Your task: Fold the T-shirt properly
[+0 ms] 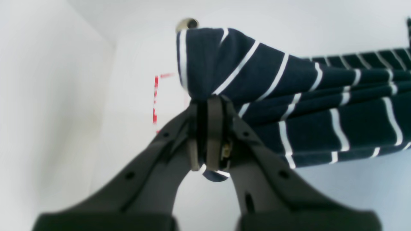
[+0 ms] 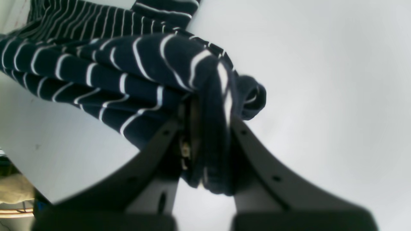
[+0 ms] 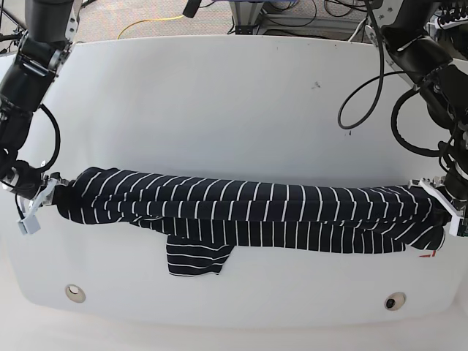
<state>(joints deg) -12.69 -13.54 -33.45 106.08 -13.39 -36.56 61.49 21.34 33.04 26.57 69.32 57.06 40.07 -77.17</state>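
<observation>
The T-shirt (image 3: 248, 208) stretches as a long bunched band across the white worktop (image 3: 219, 102), running from nine o'clock to three o'clock in the base view, with one sleeve (image 3: 194, 256) hanging out toward six o'clock. The left end effector (image 1: 208, 106) is clamped narrow on a gathered end of the fabric at the three o'clock side. The right end effector (image 2: 208, 106) pinches the opposite end at nine o'clock, the cloth wadded between its jaws.
</observation>
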